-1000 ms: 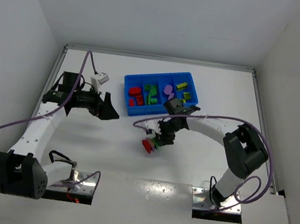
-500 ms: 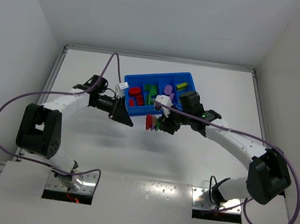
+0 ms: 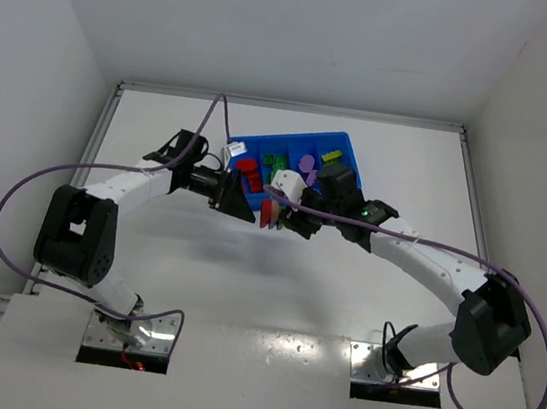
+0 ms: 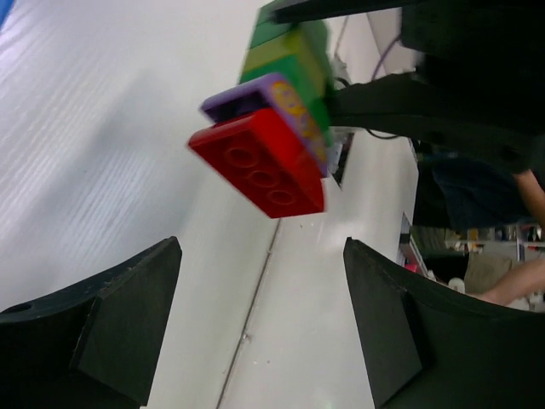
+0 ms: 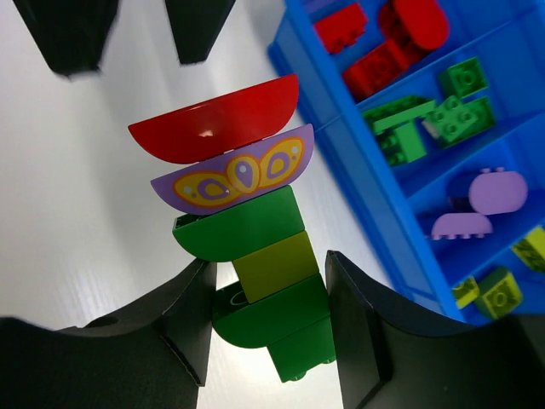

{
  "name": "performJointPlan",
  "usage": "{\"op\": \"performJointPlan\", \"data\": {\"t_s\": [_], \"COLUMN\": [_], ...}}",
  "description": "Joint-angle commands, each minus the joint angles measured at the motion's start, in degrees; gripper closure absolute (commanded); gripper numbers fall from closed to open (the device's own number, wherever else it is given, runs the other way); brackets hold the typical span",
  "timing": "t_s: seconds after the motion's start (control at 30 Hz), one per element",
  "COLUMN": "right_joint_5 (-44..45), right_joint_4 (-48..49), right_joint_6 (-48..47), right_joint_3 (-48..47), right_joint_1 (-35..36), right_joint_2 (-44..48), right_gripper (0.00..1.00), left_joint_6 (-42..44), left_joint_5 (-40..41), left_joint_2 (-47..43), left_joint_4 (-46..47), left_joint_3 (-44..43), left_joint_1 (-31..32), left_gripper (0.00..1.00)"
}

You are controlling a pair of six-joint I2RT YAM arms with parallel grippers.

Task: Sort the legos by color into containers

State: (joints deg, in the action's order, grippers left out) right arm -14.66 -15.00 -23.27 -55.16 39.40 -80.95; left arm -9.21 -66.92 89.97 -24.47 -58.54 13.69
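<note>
My right gripper [image 5: 268,298] is shut on the green lower bricks of a striped lego stack [image 5: 247,230]: a red half-round on top, then purple with a butterfly print, green, yellow, green. It holds the stack in the air just in front of the blue tray [image 3: 338,138]. My left gripper [image 4: 262,256] is open and empty, facing the stack's red end [image 4: 260,166] from a short way off. In the top view the left gripper [image 3: 245,209] and the stack [image 3: 272,214] are almost touching. The tray's compartments hold red [image 5: 383,43], green [image 5: 426,119], purple [image 5: 477,200] and yellow [image 5: 485,290] bricks.
The blue tray's near wall [image 5: 341,145] runs close on the right of the held stack. White walls enclose the table at the back and on both sides. Purple cables loop from both arms over the table.
My left gripper has swung right, from a short way off to right in front of the stack. My right gripper has lifted the stack off the table and carried it up and back toward the tray.
</note>
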Motion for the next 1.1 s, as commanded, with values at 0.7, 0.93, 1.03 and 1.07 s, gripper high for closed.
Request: {"op": "performJointPlan", "data": {"t_s": [0.7,0.93,1.03,1.07], "right_joint_5": [2.6,4.0,5.4,5.4], "right_joint_4": [2.6,2.6,3.1,3.1], "right_joint_6": [0.1,0.1,0.1,0.1], "right_joint_3": [-4.6,-2.7,-0.4,0.1], "right_joint_1": [3.2,2.5,1.8,1.3], "right_joint_2": [0.5,1.8,3.8,4.8], "right_gripper": [1.0,1.0,1.0,1.0], "left_joint_6": [-16.3,-19.3,-22.2,-22.9], "left_joint_5": [0.8,-0.9,-1.5,-1.6], "left_joint_2": [-0.5,-2.5,-5.0,-5.7], "left_joint_4": [21.3,26.3,30.3,31.0], "left_joint_3": [2.6,6.0,9.0,9.8], "left_joint_1": [4.4,3.0,-0.1,-0.9], "left_gripper": [0.42,0.82,0.96,0.96]}}
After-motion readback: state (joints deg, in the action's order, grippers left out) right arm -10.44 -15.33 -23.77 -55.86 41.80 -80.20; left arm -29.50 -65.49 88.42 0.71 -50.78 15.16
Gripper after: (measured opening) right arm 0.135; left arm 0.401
